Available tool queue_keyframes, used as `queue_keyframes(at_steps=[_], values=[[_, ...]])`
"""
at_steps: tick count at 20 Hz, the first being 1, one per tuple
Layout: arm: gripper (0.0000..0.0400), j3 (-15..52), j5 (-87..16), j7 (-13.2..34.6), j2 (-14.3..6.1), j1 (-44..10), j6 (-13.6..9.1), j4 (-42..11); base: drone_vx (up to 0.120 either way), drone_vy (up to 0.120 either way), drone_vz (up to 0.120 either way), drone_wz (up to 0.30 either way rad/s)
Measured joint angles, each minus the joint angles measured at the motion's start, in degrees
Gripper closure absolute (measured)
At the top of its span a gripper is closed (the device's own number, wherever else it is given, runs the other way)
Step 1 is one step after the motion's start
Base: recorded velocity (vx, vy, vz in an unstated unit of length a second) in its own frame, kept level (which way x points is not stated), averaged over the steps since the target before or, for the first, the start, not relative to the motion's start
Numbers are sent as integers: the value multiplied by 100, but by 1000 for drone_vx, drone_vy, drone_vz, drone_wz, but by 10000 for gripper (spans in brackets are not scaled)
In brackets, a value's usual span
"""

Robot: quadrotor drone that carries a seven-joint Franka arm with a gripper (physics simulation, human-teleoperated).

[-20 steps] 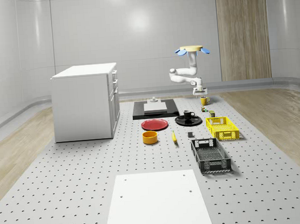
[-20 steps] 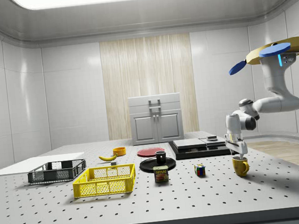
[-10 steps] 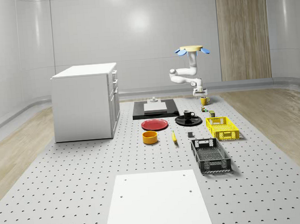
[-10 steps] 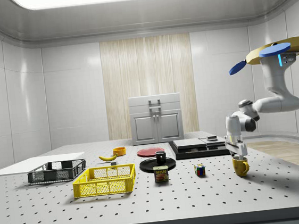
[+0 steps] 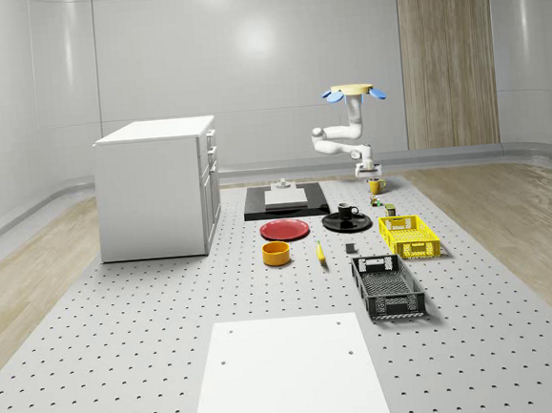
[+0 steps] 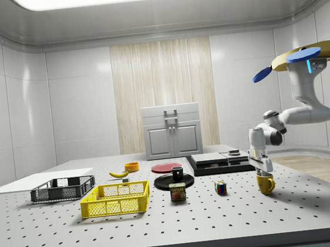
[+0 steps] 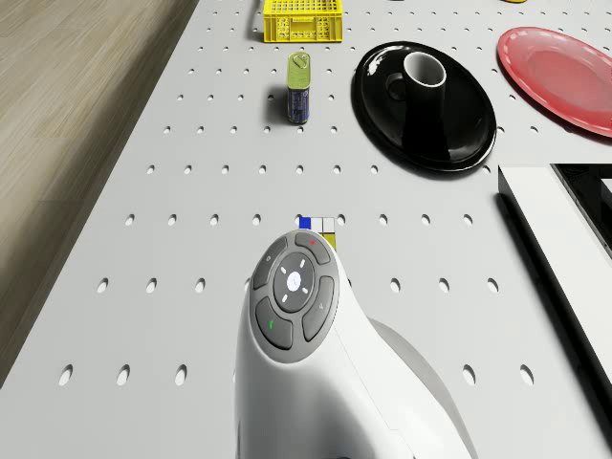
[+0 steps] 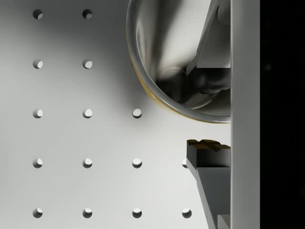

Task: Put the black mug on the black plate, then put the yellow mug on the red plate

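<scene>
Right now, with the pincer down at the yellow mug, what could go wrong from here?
1. The drone hovers over the table; its pincer straddles the yellow mug's wall, one finger inside, one outside with a gap. Closing on that thin wall could tip the mug or let it swing when lifted.
2. The black mug on the black plate stands between here and the red plate; a low carry might knock it.

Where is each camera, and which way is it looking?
Whole-scene view: high, off the robot, looking down the table; the drone hovers over the yellow mug.
Side view: at the table's side, level; drone, arm and gripper at the mug's rim.
Drone view: on the drone, looking forward and down past its arm to the black mug on the black plate.
Wrist view: looks into the yellow mug; one finger outside.
Shared: the yellow mug.
</scene>
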Motion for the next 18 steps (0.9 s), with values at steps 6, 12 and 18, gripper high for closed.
queue_keyframes(at_steps=[6,12,18], values=[[285,26,14,-10,27,19,-40,-13,0,0,0,0],[289,346,305,-13,30,95,-197,-138,0,0,87,0],[290,528,474,-11,27,127,-273,-196,0,0,120,0]])
